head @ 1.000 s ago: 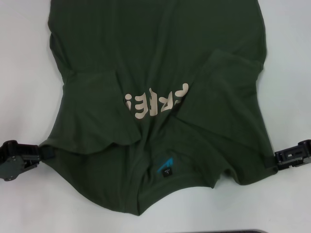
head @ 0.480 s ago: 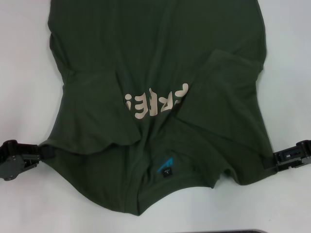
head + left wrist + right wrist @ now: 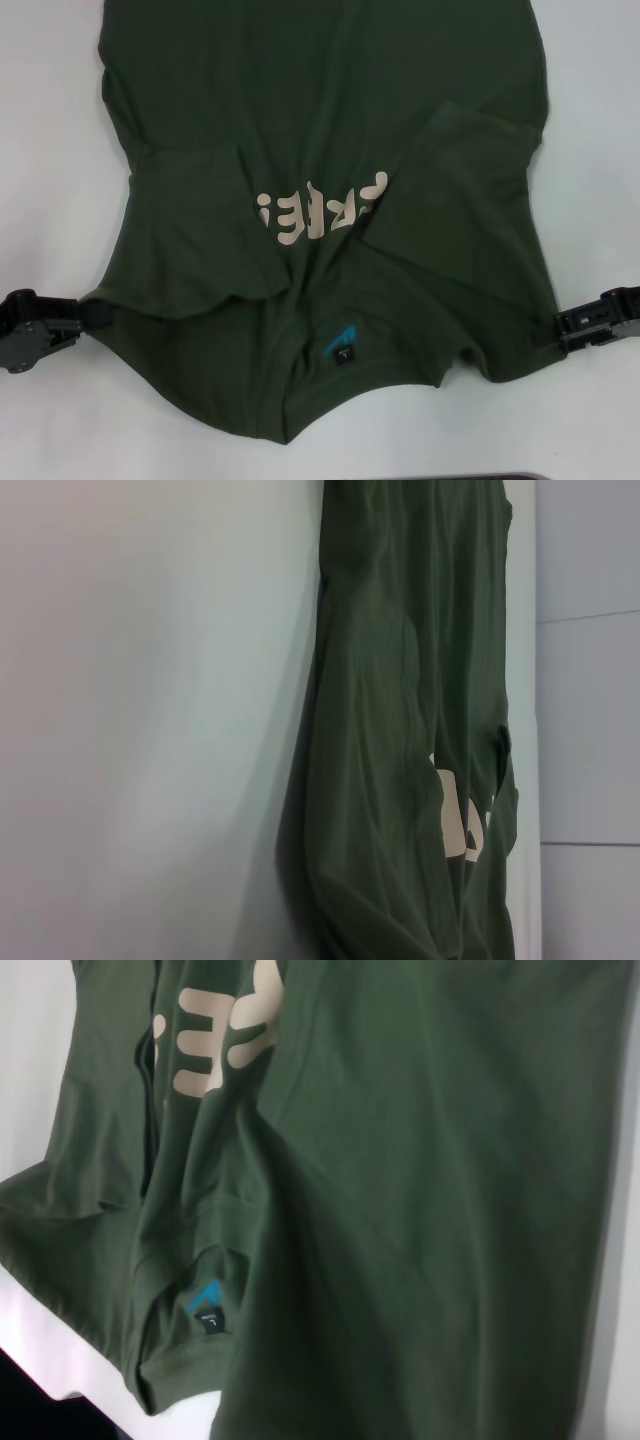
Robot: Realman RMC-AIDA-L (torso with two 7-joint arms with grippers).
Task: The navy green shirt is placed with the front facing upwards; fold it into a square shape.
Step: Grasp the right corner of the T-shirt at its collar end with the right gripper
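- The shirt is lying face up on the worktop, sleeves folded inward
- The left pincer and the right pincer are each sitting at a shoulder edge, likely for folding the collar end over; the left one grips the cloth, the right one's grip cannot be told

The navy green shirt lay front-up between both jaws, sleeves folded inward, beige lettering and blue label showing.
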